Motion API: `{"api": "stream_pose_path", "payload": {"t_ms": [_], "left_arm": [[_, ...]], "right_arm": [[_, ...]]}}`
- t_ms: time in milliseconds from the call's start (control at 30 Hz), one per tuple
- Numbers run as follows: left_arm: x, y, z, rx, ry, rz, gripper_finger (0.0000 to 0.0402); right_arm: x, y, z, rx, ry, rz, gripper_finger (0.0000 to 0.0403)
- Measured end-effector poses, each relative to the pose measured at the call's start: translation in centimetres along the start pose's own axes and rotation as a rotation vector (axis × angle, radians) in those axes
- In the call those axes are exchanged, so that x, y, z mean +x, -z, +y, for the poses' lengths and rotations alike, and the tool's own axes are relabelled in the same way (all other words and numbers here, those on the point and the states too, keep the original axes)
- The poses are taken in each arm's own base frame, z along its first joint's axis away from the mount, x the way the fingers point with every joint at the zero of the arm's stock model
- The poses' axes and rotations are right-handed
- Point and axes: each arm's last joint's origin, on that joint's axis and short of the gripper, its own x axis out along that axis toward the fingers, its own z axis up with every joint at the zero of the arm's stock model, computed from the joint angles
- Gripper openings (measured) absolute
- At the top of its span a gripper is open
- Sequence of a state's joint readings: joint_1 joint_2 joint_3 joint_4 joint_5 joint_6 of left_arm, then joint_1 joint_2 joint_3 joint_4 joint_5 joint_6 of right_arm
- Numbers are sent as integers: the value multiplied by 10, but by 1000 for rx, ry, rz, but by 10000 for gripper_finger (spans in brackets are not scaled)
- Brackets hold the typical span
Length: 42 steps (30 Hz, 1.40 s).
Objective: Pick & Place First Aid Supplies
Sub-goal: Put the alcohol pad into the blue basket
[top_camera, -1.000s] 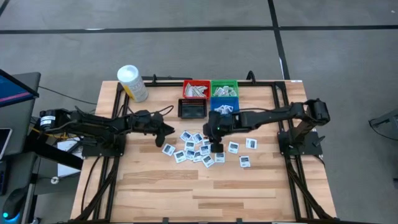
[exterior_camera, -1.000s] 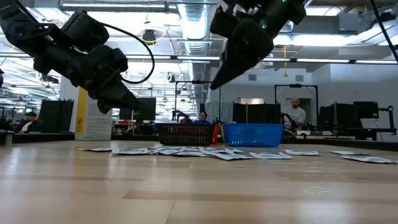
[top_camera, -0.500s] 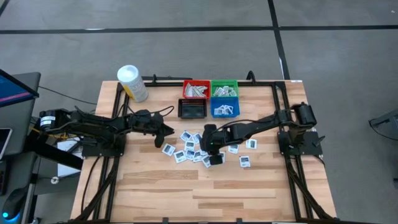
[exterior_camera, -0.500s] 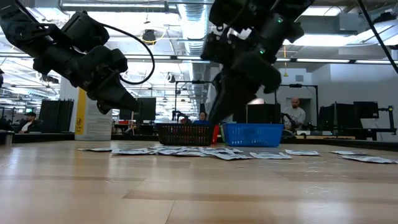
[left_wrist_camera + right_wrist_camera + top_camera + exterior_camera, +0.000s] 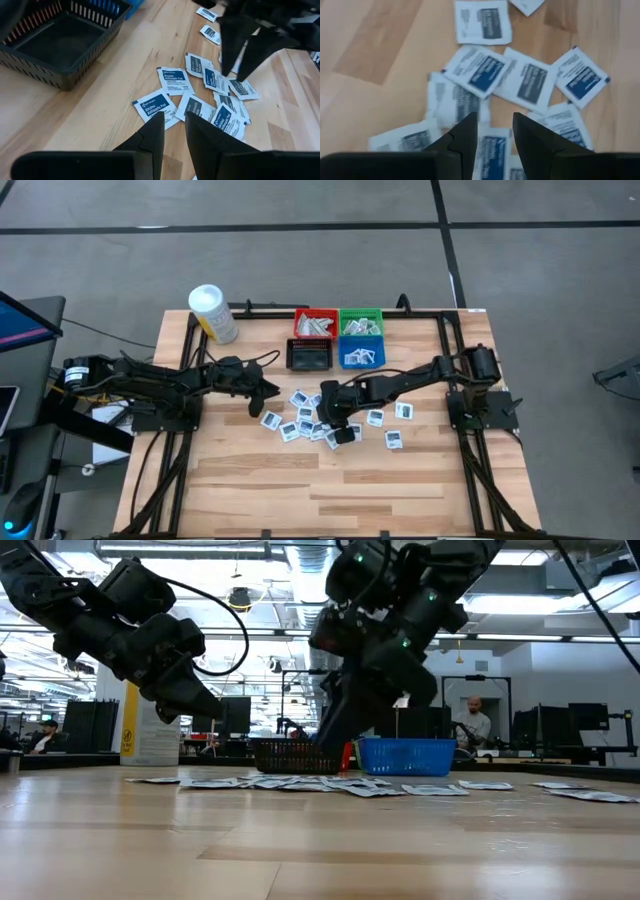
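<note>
The first aid supplies are square white packets with blue print, scattered flat on the wooden table's middle. My right gripper hangs open just above this pile, fingers slanting down; in the right wrist view its fingers stand over one packet without touching it. In the low view its tips stay clear of the packets. My left gripper waits left of the pile, held above the table, its fingers a little apart and empty.
Four small bins stand at the back: red and green with pale strips, black, and blue with packets. A white tub stands far left. Single packets lie toward the right.
My right gripper has come down from near the blue bin toward the table's left and near edge, and now hangs low over the packet pile, tipped more steeply. Its finger gap looks the same. The packets have not moved.
</note>
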<state>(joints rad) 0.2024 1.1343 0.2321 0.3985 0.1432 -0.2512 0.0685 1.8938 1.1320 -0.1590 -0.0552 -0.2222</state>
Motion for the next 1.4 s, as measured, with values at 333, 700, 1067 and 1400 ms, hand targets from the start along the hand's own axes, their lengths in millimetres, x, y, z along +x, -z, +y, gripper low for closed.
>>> {"api": "stream_pose_path", "payload": {"t_ms": [333, 700, 1067, 1400], "left_arm": [[0, 0, 0, -22, 0, 1, 78], [0, 0, 0, -26, 0, 1, 78], [0, 0, 0, -42, 0, 2, 78], [0, 0, 0, -45, 1, 2, 78]], "right_arm": [[2, 5, -17, -8, -35, -17, 118], [20, 14, -22, 11, -110, -16, 118], [19, 18, -31, 32, -89, -5, 118], [20, 23, -33, 45, -102, 30, 118]]}}
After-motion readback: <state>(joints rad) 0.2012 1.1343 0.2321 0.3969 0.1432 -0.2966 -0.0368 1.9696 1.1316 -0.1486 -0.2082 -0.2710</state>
